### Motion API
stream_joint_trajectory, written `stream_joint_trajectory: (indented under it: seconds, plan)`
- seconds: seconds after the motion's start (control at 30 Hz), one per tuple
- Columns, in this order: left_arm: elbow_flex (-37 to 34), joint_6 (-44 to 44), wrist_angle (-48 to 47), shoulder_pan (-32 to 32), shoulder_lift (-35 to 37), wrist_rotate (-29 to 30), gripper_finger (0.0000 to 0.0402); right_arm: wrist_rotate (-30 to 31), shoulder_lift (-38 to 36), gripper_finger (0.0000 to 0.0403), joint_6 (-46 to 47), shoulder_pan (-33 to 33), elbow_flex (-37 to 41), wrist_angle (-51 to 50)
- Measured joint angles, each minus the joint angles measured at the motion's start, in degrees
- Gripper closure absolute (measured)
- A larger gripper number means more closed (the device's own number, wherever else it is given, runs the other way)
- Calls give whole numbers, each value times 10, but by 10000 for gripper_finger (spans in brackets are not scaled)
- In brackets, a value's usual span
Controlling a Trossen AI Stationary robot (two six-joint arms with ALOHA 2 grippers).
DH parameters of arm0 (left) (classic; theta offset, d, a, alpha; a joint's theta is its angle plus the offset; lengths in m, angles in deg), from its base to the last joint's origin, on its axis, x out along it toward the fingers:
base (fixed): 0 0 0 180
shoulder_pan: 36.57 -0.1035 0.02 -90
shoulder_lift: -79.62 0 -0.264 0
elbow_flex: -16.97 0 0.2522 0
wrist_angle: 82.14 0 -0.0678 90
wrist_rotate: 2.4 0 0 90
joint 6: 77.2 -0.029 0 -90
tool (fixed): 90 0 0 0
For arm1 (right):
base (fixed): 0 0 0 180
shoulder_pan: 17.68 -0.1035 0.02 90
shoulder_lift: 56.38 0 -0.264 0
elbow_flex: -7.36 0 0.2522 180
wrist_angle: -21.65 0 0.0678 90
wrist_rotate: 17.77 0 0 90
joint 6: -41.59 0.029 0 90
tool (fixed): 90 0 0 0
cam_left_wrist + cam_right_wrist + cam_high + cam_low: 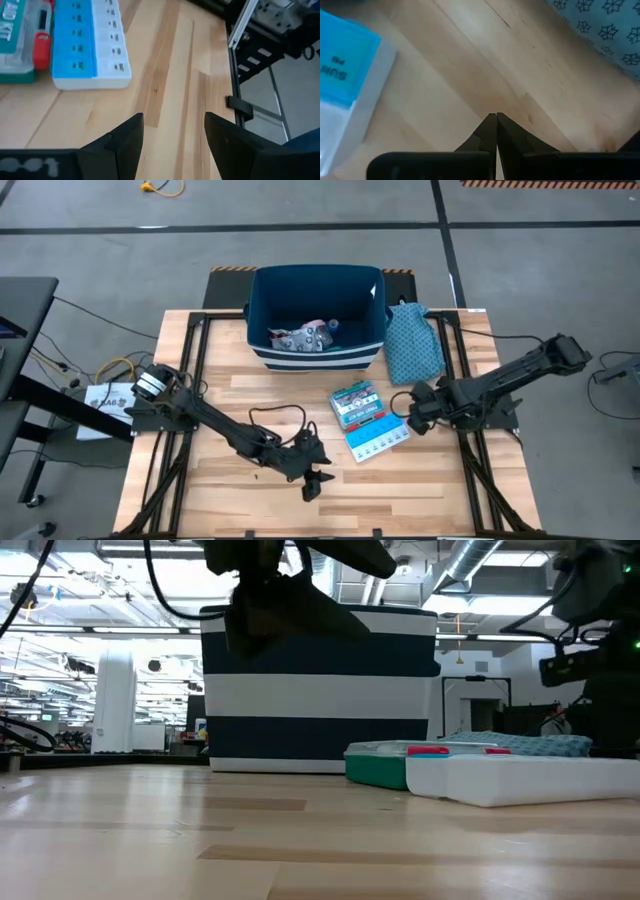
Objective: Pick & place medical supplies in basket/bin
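A large navy bin with white stripes stands at the table's far middle, with several small supplies lying on its floor. In front of it, a teal-and-red box and a light blue pill organiser lie flat on the wood, side by side. My left gripper hangs open over bare wood near the table's front, left of the organiser, with nothing between its fingers. My right gripper is shut and points steeply down over bare wood, just right of the organiser.
A teal patterned cloth bag lies right of the bin, beside my right arm. Black frame rails run along the table's right edge. Bare wood stretches across the front and left of the table.
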Motion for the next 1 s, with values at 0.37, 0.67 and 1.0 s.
stream_joint_trajectory:
  seconds: [0.37, 0.67, 1.0]
  plan:
    - [62, 3, -126, 1, 0, -48, 203, -21, 118, 403, -15, 6, -2, 132]
    - [63, -43, -238, 1, 39, -104, 203, -31, 147, 403, 4, 7, -30, 149]
    - [63, -70, -302, 6, 55, -123, 203, -66, 172, 403, 21, -4, -57, 228]
